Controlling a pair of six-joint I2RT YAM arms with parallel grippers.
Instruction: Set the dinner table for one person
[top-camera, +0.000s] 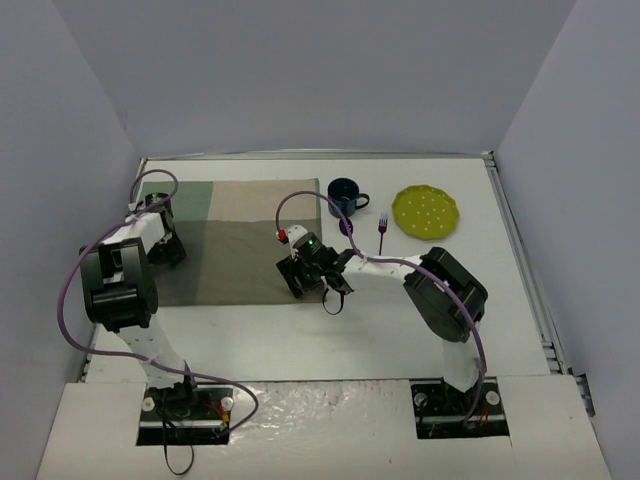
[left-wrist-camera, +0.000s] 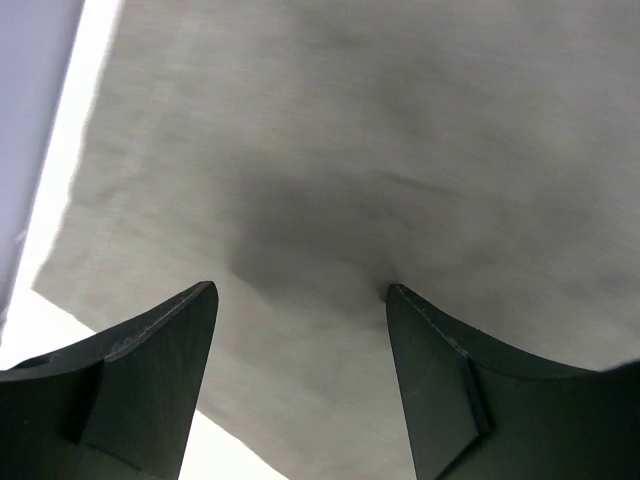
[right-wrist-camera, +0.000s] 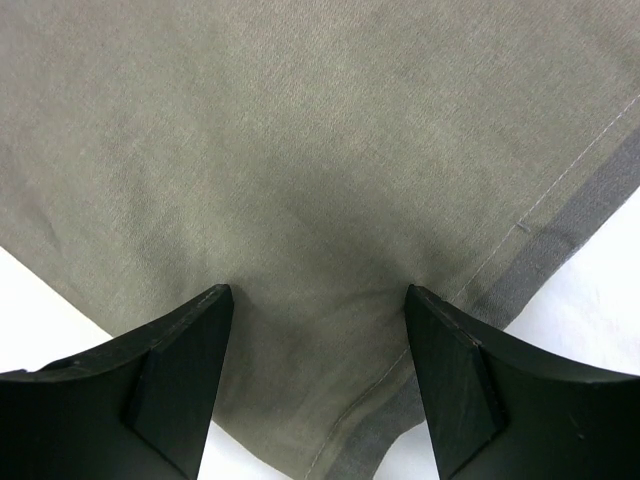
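White dinner table, one placemat, one mug, one fork, one plate — left fingers, right fingers both parted.

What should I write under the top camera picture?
Open left gripper and right gripper at placemat edges; mug, fork, yellow plate wait on the dinner table.

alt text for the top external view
Two robot arms reach onto a grey-green placemat on a white table: left gripper at its left edge, right gripper at its near-right corner. Right of it sit a blue mug, fork and yellow-green plate.
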